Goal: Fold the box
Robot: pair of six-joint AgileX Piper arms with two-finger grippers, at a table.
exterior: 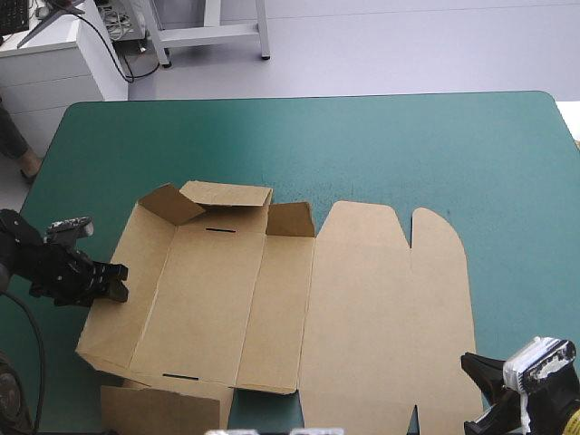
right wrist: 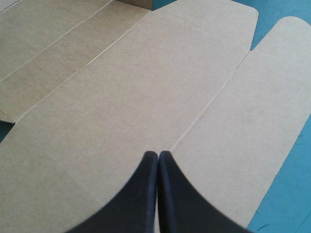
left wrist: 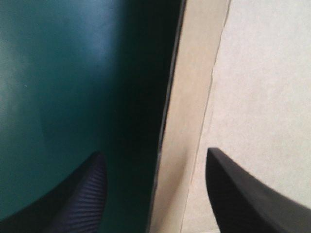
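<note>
The brown box [exterior: 281,299] lies mostly flat on the teal-green table, its far end flaps raised and its left wall panel tilted up. My left gripper [exterior: 116,281] is at that left wall's outer edge. In the left wrist view its fingers [left wrist: 87,194] stand open astride the raised wall edge [left wrist: 189,121], one finger outside over the cover, the other over the board. My right gripper [exterior: 485,399] hovers at the near right corner of the flat lid. In the right wrist view its fingertips [right wrist: 158,165] meet in one arch, shut, above the lid panel [right wrist: 146,82].
The table cover [exterior: 408,145] stretches bare beyond the box toward the far edge. The box's near end flap lies at the near edge, under the box's near left corner. A white cabinet [exterior: 54,63] stands past the far left corner.
</note>
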